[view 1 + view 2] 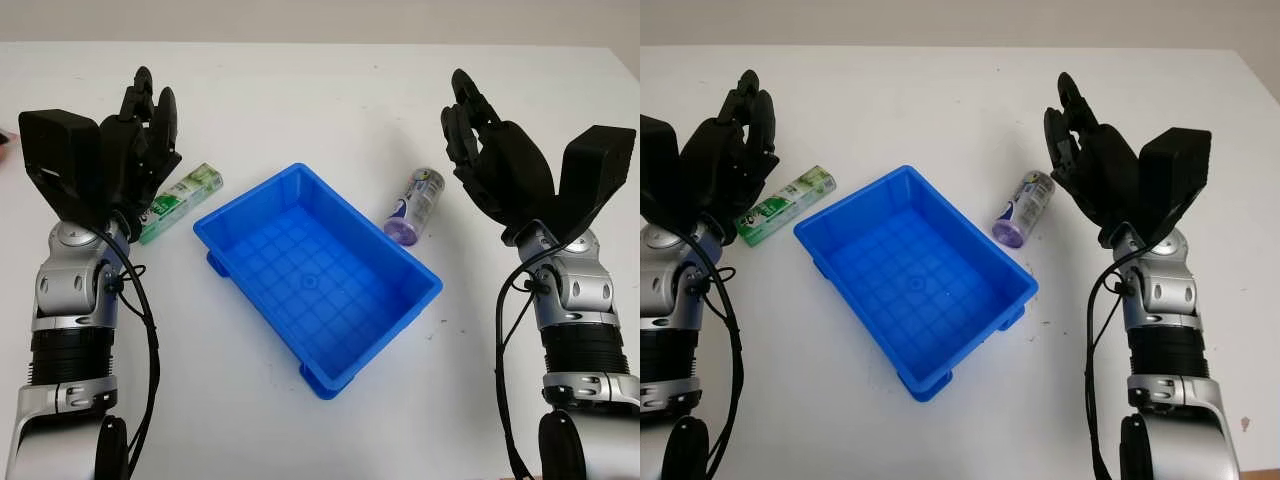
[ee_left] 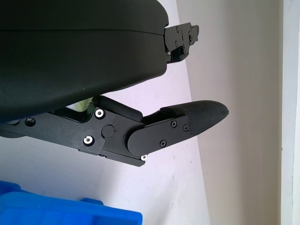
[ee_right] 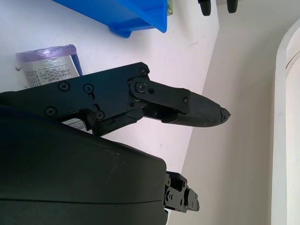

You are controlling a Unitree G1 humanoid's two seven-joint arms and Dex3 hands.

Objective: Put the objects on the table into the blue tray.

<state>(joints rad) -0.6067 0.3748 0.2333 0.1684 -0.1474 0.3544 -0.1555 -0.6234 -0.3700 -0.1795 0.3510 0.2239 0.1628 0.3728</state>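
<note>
Our left hand is open and holds nothing; its fingers point away from us, raised above the left part of the bench. Just beside it, toward the tray, lies the green pack, flat on the bench, its long side slanting from near our palm up toward the far right. From our left wrist, one black finger reaches across the white surface, and a corner of the tray shows near it.

Our right hand is likewise open and empty, its fingers raised above the right part of the bench. Near it, on the tray's side, lies the can on its side, purple end toward us, silver end away. From our right wrist we see the can's printed label and purple end just past the hand's shell, with the tray's edge beyond.

The blue tray sits between both things at the bench's middle, turned at a slant. The pack and the can both lie outside it, close to its walls but apart from them.
</note>
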